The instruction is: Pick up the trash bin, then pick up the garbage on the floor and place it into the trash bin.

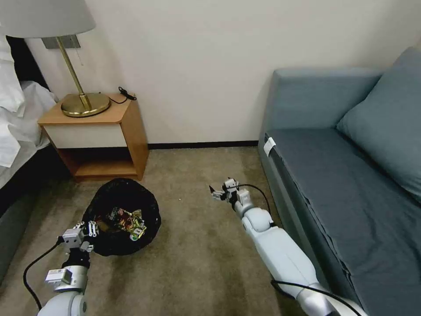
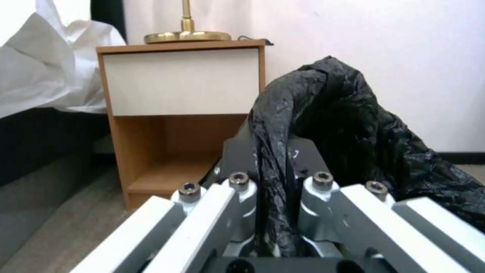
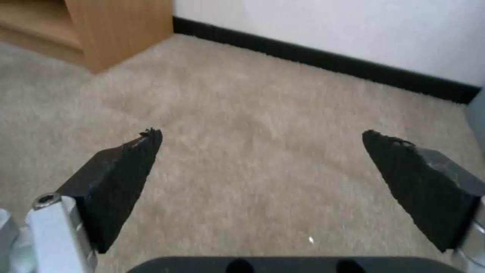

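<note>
The trash bin, lined with a crinkled black bag, is held up off the beige carpet floor in front of the nightstand. Inside it lies garbage: colourful snack wrappers and something with a green label. My left gripper is at the bin's near-left rim. The left wrist view shows that gripper shut on a fold of the black bag at the rim. My right gripper hovers open over bare carpet right of the bin. Its black pads stand wide apart with nothing between them.
A wooden nightstand with a brass lamp stands just behind the bin. White bedding lies at the far left. A blue-grey sofa lines the right side, close to my right arm. The wall runs behind.
</note>
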Robot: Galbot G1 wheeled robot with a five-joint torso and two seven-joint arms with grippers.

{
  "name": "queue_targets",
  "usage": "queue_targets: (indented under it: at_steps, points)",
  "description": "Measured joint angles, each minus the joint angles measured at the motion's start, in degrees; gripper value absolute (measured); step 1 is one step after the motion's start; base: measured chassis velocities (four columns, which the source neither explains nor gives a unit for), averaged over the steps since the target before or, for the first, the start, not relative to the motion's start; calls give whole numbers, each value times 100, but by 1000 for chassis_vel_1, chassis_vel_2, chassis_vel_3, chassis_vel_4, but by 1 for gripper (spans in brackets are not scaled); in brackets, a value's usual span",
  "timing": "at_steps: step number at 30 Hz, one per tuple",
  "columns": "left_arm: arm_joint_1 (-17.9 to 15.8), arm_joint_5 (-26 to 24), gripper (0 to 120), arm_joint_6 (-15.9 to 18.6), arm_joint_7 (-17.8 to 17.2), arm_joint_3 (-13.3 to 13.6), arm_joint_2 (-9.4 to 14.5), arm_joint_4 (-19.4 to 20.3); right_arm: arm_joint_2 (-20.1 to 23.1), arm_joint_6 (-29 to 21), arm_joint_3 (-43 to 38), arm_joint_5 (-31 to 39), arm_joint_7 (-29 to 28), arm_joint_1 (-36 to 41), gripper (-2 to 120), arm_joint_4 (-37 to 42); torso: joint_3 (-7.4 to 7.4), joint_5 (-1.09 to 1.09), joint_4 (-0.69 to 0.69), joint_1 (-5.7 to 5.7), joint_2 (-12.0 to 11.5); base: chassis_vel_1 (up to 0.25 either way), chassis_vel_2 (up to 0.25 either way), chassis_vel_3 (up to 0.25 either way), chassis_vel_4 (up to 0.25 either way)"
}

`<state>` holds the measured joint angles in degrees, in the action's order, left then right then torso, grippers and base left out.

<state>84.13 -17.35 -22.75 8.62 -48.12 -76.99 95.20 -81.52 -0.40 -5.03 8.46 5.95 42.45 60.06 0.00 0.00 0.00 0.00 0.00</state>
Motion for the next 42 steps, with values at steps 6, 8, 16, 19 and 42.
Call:
queue_targets:
  at_steps: [6,8,16,19,42]
  points:
    - [-52,-131,6,77,-154,-33,-20,130,-28,108,-225,-81,20,221,100,-3,0,0,0,0,0,0,0,0,0]
    - [-52,-163,6,79,-199,-39,-27,147,-31,131,-256,-101,23,265,100,-7,0,0,0,0,0,0,0,0,0]
    - [-37,-848,6,202,-684,-5,-93,255,-52,265,-424,-236,80,576,100,-12,0,0,0,0,0,0,0,0,0]
    - [-66,-1202,6,223,-849,15,-97,266,-66,304,-507,-289,106,682,100,-7,0,0,0,0,0,0,0,0,0]
    - [-843,-4733,6,248,-1298,122,159,-2,-188,495,-837,-709,151,1038,100,-49,0,-1,0,0,0,0,0,0,0]
